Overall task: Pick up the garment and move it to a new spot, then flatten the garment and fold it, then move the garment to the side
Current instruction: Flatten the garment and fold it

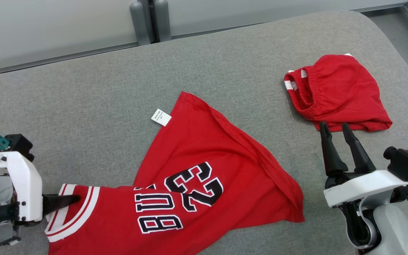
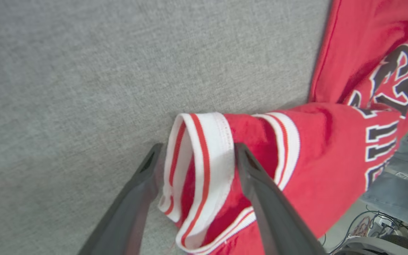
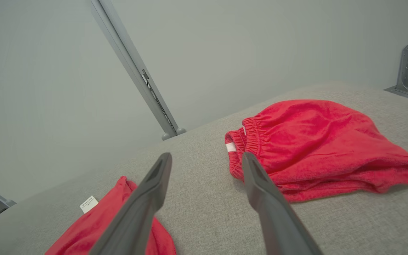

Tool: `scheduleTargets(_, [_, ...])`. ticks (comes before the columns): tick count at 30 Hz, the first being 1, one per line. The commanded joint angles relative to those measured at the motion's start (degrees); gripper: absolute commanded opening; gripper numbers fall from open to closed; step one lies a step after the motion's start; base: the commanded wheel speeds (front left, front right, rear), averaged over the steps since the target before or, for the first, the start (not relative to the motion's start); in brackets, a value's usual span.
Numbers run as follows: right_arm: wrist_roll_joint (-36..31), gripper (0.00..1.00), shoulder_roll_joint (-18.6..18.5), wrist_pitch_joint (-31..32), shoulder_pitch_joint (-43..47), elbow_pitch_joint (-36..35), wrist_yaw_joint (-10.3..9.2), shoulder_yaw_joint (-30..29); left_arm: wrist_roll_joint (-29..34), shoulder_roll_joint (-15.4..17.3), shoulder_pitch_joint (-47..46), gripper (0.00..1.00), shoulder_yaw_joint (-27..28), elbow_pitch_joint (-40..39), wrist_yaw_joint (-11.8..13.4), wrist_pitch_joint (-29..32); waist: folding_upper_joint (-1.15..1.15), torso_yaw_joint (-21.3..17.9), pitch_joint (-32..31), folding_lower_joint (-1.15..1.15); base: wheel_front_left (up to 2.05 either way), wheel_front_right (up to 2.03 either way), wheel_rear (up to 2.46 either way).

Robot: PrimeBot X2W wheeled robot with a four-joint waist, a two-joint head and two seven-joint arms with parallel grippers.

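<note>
The garment (image 1: 204, 170) is a red jersey with black-and-white lettering, lying crumpled on the grey cushioned surface (image 1: 94, 106) at the centre and lower left. My left gripper (image 1: 76, 200) reaches in from the left, pointing steeply down at the surface. In the left wrist view its open fingers (image 2: 260, 191) stand on either side of the jersey's white-and-red striped trim (image 2: 204, 156) without pressing it. My right gripper (image 1: 334, 124) stands open at the lower right, fingers pointing away from me, apart from the jersey (image 3: 94, 230) and holding nothing.
A second red piece, shorts with an elastic waistband (image 1: 338, 88), lies at the far right just beyond my right fingertips (image 3: 260, 184). A white label (image 1: 161, 117) sticks out at the jersey's upper edge. A wall with a grey post (image 1: 151, 21) borders the far side.
</note>
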Motion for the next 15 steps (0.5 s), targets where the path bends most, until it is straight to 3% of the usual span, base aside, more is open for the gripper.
scheduleTargets(1, [0.4, 1.0, 0.0, -0.1, -0.5, 0.2, 0.0, 0.3, -0.8, -0.4, 0.5, 1.0, -0.1, -0.3, -0.2, 0.6, 0.0, 0.1, 0.1, 0.0, 0.0, 0.0, 0.0])
scheduleTargets(3, [0.4, 1.0, 0.2, 0.0, -1.0, 0.2, 0.0, 0.6, -1.3, -0.7, 0.9, 0.77, -0.3, -0.7, -0.4, 1.4, 0.0, 0.0, 0.5, 0.0, 0.0, 0.0, 0.0])
scheduleTargets(5, [0.4, 1.0, 0.2, -0.1, -1.4, 0.2, 0.0, 0.7, -0.7, -1.1, 0.6, 0.07, -0.3, -1.0, -0.6, 1.0, 0.0, -0.1, 0.9, 0.0, 0.0, 0.0, 0.0])
scheduleTargets(6, [0.4, 1.0, 0.1, -0.1, -1.5, 0.2, 0.0, 0.8, -0.3, -1.2, 0.2, 0.0, 0.1, -0.8, -0.7, 0.0, 0.0, -0.2, 1.1, 0.0, 0.0, 0.0, 0.0])
scheduleTargets(15, [0.6, 1.0, -0.4, -0.9, -1.4, 0.6, 0.0, 0.7, 2.3, -1.2, -3.5, 0.0, 4.4, 0.4, -1.5, -8.6, 0.0, -1.0, 1.4, 0.0, 0.0, 0.0, 0.0])
